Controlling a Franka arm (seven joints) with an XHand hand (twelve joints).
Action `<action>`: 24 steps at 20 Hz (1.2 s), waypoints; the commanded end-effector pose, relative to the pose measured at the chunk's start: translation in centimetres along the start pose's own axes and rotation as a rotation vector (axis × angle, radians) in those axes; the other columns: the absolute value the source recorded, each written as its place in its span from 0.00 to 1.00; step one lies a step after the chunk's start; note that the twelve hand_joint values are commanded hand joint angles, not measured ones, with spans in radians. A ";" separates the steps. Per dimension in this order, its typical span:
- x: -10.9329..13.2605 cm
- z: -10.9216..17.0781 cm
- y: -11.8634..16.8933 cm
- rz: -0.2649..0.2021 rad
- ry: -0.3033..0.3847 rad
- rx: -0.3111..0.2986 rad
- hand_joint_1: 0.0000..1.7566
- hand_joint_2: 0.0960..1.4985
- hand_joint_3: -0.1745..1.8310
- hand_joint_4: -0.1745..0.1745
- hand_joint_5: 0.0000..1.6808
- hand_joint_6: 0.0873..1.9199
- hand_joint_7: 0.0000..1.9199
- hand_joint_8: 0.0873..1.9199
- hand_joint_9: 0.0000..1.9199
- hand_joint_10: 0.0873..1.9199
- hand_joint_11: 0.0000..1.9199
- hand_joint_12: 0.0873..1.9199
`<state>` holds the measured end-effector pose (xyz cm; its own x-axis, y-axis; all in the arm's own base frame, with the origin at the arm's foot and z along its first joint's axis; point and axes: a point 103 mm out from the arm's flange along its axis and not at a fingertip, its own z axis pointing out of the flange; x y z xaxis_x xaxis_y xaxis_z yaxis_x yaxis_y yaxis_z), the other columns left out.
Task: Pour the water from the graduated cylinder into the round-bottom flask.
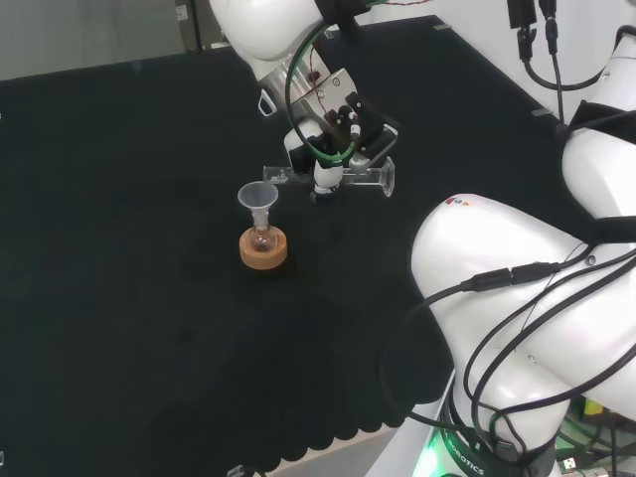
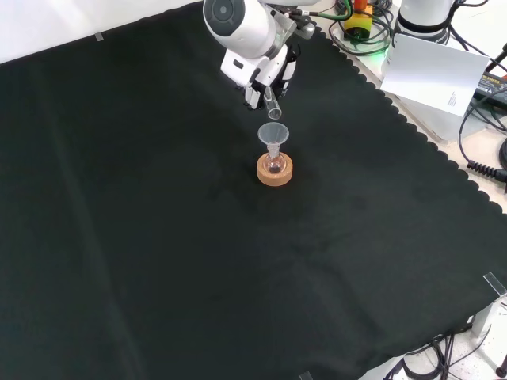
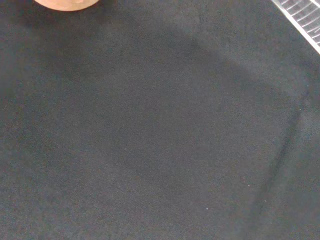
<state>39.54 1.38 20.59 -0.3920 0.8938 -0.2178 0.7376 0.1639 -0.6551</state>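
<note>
Black cloth (image 1: 129, 298) covered the bench, mostly bare; scalloped edge ran along the right side in front view, wide open room left of and below the flask there. Same cloth seen from the wrist view (image 3: 160, 130), with a sliver of cork at one border.

One white arm (image 1: 517, 288), links big at head view's right, wrist link (image 2: 238, 24) at front view's top.

One hand (image 1: 333, 134), curled round the graduated cylinder, holding it off the cloth.

One graduated cylinder (image 1: 373, 177), clear, long axis lying about horizontal in head view: foot to the right, mouth pointing left toward the funnel. In front view (image 2: 272, 103) seen nearly end-on, mouth aimed down at the funnel, just above and behind its rim. Contents not readable.

One cork ring (image 1: 263, 248) as stand, flat on the cloth, near the middle of the bench.

One funnel (image 1: 257, 199), clear, upright, stem down in the flask neck.

One round-bottom flask (image 2: 274, 164), small, upright in the cork ring, under the funnel. Fill level not readable.
</note>
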 end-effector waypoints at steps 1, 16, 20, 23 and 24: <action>-0.3 0.0 -0.1 0.021 -0.015 0.021 0.70 0.77 0.09 0.00 0.51 0.60 0.46 0.60 0.74 0.06 0.64 0.36; -0.2 -0.1 0.0 0.040 -0.064 0.045 0.70 0.77 0.09 0.00 0.51 0.60 0.46 0.60 0.74 0.05 0.64 0.36; 0.0 -0.3 0.1 0.048 -0.081 0.052 0.70 0.77 0.09 0.00 0.51 0.60 0.46 0.60 0.74 0.05 0.64 0.36; 0.4 -0.8 0.2 0.063 -0.101 0.061 0.70 0.77 0.09 0.00 0.51 0.60 0.46 0.60 0.74 0.05 0.64 0.36; 0.1 -0.6 0.1 0.061 -0.096 0.056 0.70 0.77 0.09 0.00 0.51 0.60 0.46 0.60 0.74 0.05 0.64 0.36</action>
<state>39.78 1.69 20.77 -0.4028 0.8642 -0.3014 0.7278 0.1027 -0.6781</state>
